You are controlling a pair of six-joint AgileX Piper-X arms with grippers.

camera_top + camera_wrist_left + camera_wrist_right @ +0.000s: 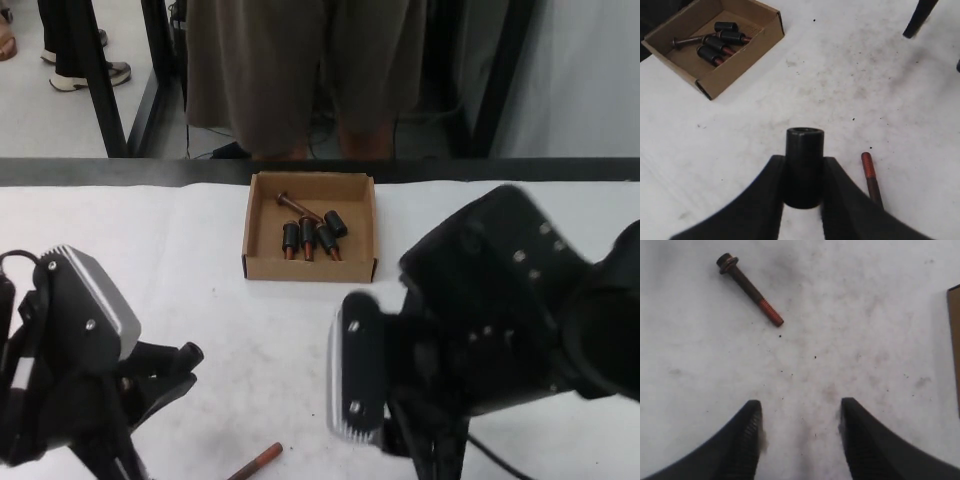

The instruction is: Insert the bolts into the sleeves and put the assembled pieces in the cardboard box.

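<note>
Insertion pending: left hand [803, 172] grips a black cylindrical sleeve [804, 150]; right hand [800, 412] hangs released. It should take the red-tipped dark bolt [750, 289], six o'clock from the brown cardboard box [258, 225].

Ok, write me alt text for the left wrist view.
The left gripper holds a black sleeve between its two fingers, its open end showing, with the white bench beyond. A red-tipped bolt lies on the bench beside it, and farther off a cardboard box holds several sleeved bolts.
</note>
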